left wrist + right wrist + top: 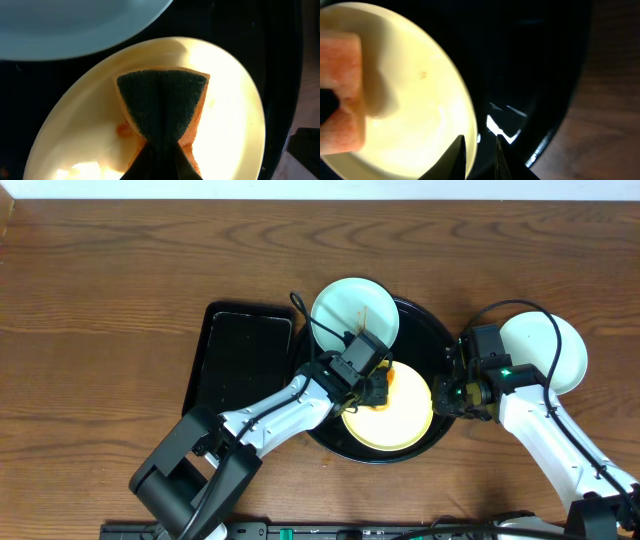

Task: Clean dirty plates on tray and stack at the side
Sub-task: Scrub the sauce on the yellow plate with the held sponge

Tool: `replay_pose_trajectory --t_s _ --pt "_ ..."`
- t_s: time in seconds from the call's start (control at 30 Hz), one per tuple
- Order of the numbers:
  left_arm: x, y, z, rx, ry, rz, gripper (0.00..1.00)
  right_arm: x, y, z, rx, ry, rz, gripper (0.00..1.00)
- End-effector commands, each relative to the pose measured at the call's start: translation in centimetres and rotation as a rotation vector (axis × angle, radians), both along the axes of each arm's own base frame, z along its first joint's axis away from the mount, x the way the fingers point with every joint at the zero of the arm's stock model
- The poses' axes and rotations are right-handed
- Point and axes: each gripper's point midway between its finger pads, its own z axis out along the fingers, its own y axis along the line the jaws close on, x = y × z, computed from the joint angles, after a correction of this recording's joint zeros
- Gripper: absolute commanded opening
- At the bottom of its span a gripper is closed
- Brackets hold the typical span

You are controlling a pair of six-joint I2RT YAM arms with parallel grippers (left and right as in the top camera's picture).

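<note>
Your left gripper clamps the sponge, your right gripper is open at the yellow plate rim; scrub hard and it may slip.

- Left arm, left of the tray: white links, black joints, black cable.
- Right arm, right of it: white link, black wrist, green light.
</note>
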Motion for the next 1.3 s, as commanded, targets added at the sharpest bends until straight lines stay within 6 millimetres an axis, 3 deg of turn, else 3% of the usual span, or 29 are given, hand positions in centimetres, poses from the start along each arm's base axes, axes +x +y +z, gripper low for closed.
replay_pose_trajectory --t_s 0.0,0.17,0.37,0.47,0.57,0.63,0.73,0.97,1.27 --pt "0.6 -0.4 0.9 -0.006 -0.06 -0.027 0.07 0.0 0.8 0.1 0.032 -0.003 0.019 0.2" --pt "0.2 -1.7 0.9 -0.021 -0.088 -0.069 0.08 -0.5 0.7 -1.5 0.024 0.035 0.019 0.2" --pt "-0.6 -2.3 -0.8 0.001 -0.066 -0.091 0.08 -1.2 0.9 -3.6 0.036 0.098 0.023 0.17" --pt "-0.3 -1.8 -1.8 0.038 -0.07 -0.075 0.08 -1.2 1.1 -4.1 0.042 0.11 0.024 0.17" --pt "-0.6 -1.4 -2.9 0.063 -0.048 -0.074 0.08 -1.3 1.0 -4.4 0.037 0.119 0.023 0.09" --pt "-0.9 -0.6 -3.9 0.105 -0.026 -0.068 0.07 -1.3 1.0 -4.4 0.034 0.119 0.022 0.02" --pt "-1.2 1.0 -4.8 0.18 -0.005 -0.046 0.07 -1.3 0.5 -4.5 0.01 0.119 0.017 0.01" --pt "-0.4 2.5 -3.9 0.194 -0.001 -0.007 0.07 -1.6 -1.3 -4.8 -0.083 0.136 -0.06 0.01" --pt "0.8 3.5 -0.7 0.157 -0.043 0.034 0.07 -1.5 -1.3 -4.8 -0.083 0.132 -0.064 0.01"
